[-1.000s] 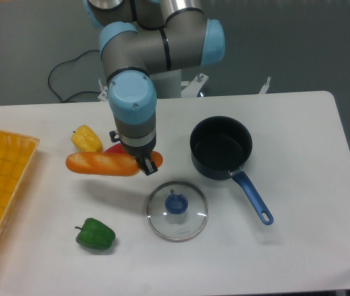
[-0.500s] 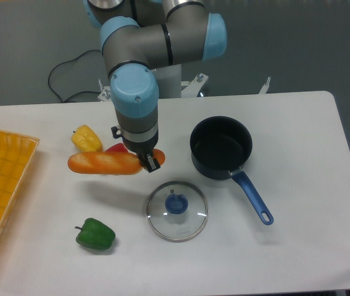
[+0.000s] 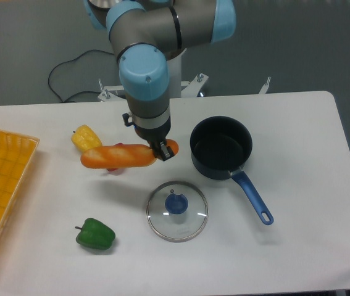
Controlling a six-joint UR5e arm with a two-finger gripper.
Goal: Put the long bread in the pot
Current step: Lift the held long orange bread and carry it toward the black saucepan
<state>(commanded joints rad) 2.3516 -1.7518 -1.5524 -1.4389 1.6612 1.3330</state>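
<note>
While the pincer (image 3: 163, 150) clamps the long bread (image 3: 120, 156), something red hides behind it

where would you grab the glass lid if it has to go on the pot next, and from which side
Take the glass lid by its blue knob, coming straight down from above. The lid lies flat on the table with the knob facing up at its centre, the only raised part; its thin rim sits flush against the surface, offering fingers little to close on. The space above it looks clear, with the pot beside it.
</note>
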